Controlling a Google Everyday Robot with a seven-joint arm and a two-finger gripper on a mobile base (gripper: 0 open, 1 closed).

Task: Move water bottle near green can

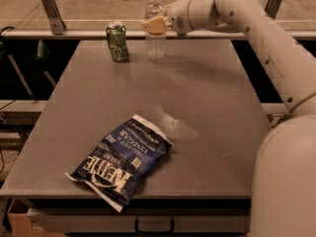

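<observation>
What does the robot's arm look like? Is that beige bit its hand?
Yes. The arm is smooth white rounded tubing with bulky joints and a few small dark spots. Its beige gripper is at the bottle, near the table's far edge.

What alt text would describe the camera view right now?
The gripper grips a water bottle upright at the far edge of the table, just right of a green can, not touching it. A blue chip bag lies near the front.
</observation>
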